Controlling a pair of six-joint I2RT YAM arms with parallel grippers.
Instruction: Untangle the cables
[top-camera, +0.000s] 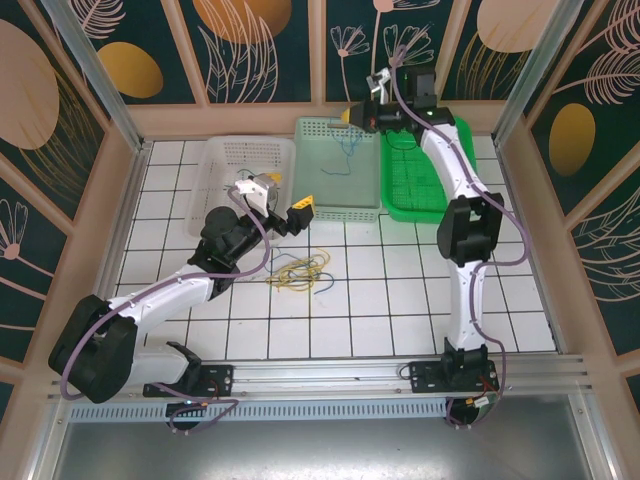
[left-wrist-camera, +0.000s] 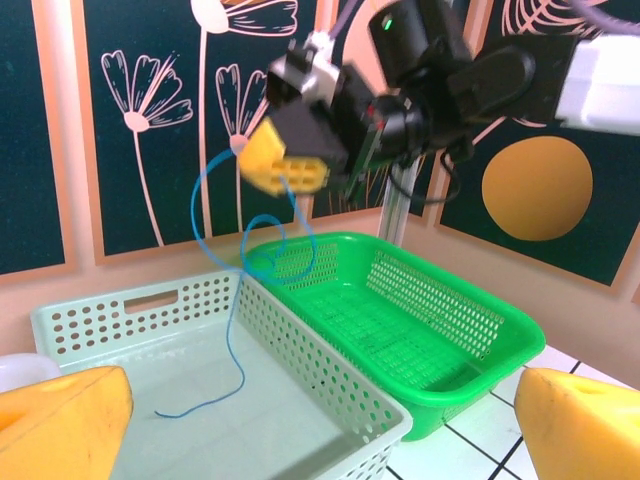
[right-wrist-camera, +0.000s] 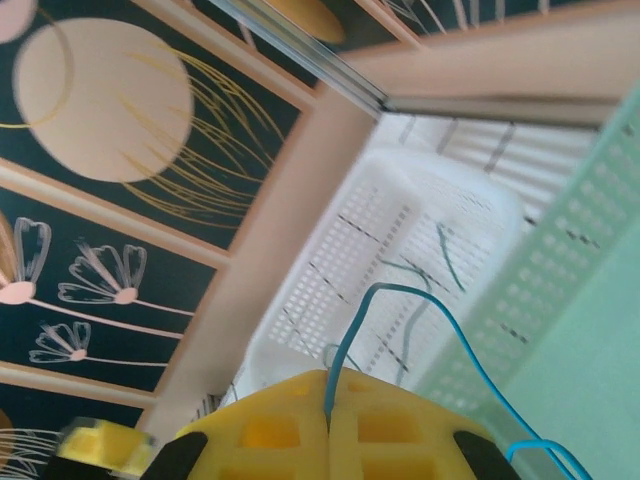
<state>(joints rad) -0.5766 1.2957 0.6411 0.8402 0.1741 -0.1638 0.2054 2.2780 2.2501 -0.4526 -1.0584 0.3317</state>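
Observation:
My right gripper hangs high over the far end of the pale green basket, shut on a thin blue cable. In the right wrist view its yellow pads pinch the blue cable. In the left wrist view the blue cable curls down from the right gripper, and its tail lies on that basket's floor. A tangle of yellow, blue and dark green cables lies on the tiles. My left gripper stands open and holds nothing, near that basket's front edge. Its yellow fingertips are wide apart.
A white basket stands at the back left, with teal cables lying in it. A bright green basket stands at the back right, under the right arm. Wooden walls close in the tiled table on three sides.

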